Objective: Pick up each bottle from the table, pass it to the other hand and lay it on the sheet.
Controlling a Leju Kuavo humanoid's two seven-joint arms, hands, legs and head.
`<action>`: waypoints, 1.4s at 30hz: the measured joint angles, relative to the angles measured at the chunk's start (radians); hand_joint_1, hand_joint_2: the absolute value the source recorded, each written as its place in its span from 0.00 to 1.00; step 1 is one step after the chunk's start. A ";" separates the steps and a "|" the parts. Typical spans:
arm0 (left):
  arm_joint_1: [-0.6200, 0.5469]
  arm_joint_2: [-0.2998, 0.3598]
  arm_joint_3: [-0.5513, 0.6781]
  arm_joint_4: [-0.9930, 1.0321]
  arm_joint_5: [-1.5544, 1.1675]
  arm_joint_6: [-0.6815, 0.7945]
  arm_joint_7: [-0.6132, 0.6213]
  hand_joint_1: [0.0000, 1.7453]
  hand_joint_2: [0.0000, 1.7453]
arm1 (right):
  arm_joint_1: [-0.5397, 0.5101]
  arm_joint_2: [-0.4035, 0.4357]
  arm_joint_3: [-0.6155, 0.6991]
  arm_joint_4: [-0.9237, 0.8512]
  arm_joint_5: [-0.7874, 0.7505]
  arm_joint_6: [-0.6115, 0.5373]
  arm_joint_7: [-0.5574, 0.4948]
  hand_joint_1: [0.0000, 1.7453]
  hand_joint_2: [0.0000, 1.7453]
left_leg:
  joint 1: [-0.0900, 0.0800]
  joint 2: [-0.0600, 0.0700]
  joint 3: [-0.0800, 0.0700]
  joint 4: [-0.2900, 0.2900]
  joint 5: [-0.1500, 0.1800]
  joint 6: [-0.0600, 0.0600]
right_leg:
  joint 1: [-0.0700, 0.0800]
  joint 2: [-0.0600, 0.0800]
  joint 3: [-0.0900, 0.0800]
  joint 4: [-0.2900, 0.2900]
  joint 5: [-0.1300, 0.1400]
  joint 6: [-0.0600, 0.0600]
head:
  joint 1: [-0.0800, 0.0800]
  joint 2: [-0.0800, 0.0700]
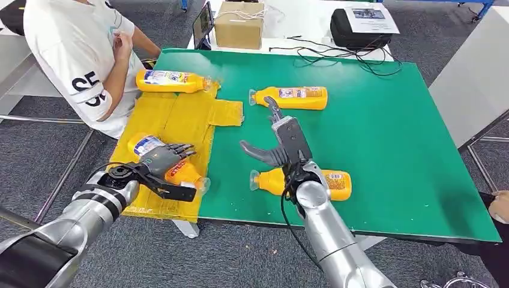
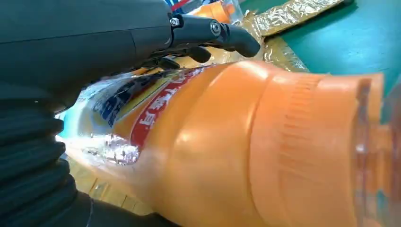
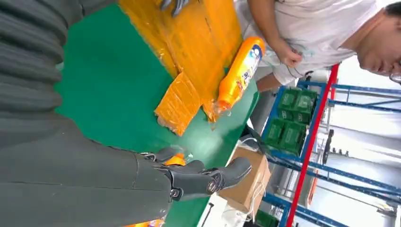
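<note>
Four orange plastic bottles lie on their sides, each with a pale blue-and-white label and a clear cap. One lies under the left hand (image 1: 163,157), whose dark fingers are spread open over the label of this bottle, not yet holding it; it rests on the near end of the yellow sheet (image 1: 174,117), cap toward the green mat. In the left wrist view its ribbed orange neck and red-edged label fill the foreground, and the crinkled sheet shows beneath it. A second bottle (image 1: 173,81) lies across the far end of the sheet, cap toward the table's middle. A third bottle (image 1: 293,97) lies on bare mat beyond the right hand (image 1: 282,135), and a fourth bottle (image 1: 333,183) lies on the mat partly under the right forearm.

The right hand hovers above the mat with nothing in it, thumb well apart from the straightened fingers; whether its fingertips touch the third bottle's neck is hard to judge from the head view.

The green mat (image 1: 408,150) covers the table top. Past its far edge stand a cardboard box (image 1: 239,24), a black case (image 1: 359,29) with a printed paper on it, and loose black cables (image 1: 342,55). A seated person in a white shirt (image 1: 78,54) is at the table's left corner. The floor is grey carpet, and blue shelving with green crates shows in the right wrist view.
</note>
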 measured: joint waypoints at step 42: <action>0.470 -0.146 0.720 -0.689 0.982 -0.229 -0.204 0.00 1.00 | 0.072 -0.054 0.113 0.113 0.384 -0.098 0.180 0.00 1.00 | 0.000 0.002 -0.005 0.000 -0.001 0.000 | 0.000 0.003 -0.006 -0.001 0.000 0.000 | 0.000 0.000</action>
